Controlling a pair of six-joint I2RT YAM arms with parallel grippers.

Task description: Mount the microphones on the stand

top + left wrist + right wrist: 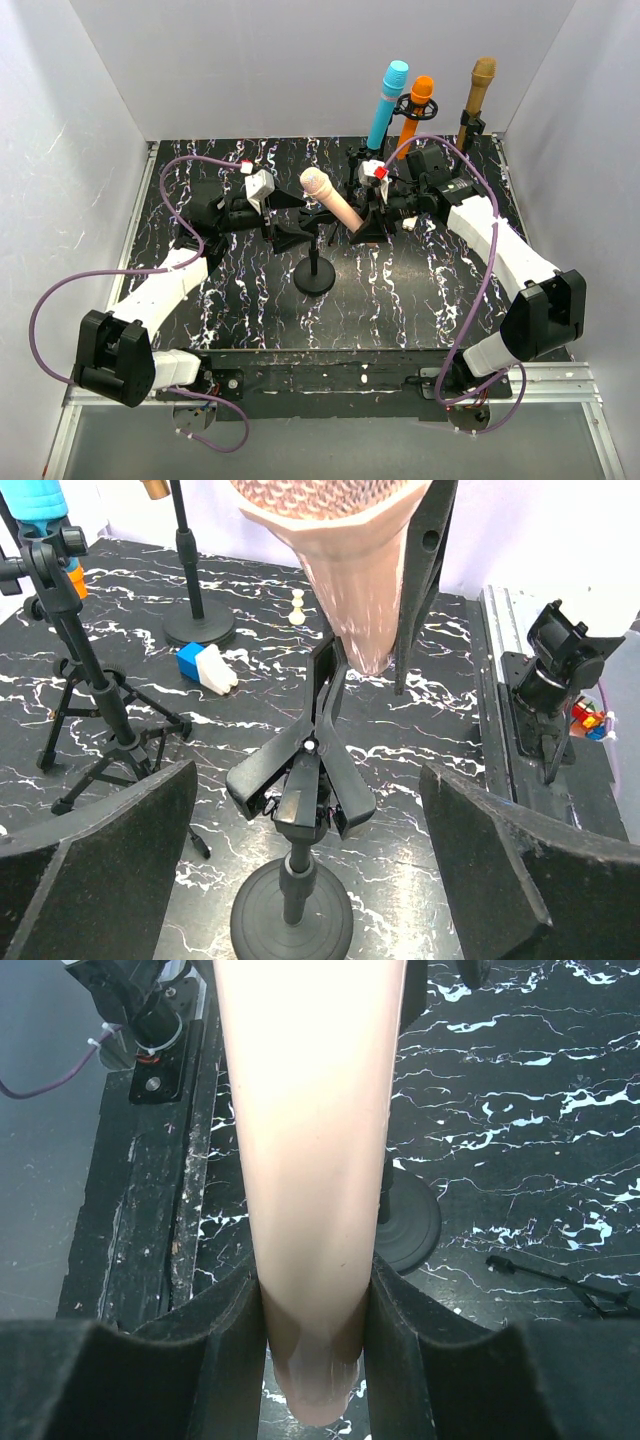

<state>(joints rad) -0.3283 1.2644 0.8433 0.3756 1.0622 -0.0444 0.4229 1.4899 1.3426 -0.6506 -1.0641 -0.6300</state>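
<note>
Fourth one going in: centre stand (315, 276) is about to get the pink microphone (330, 198).
Right gripper (365, 216) clamps the mic's tail, tilted above the clip (300, 780). Left gripper (291, 220) gapes wide, empty. Next, I reckon: ease it down into the clip.

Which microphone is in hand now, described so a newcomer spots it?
On the black marbled table, find the short round-base stand at the middle. Slanting over it is the pale pink-beige microphone, its tail clamped in the right gripper. It alone is tilted; the light blue, orange and gold-bronze ones stand upright at the back right.
</note>
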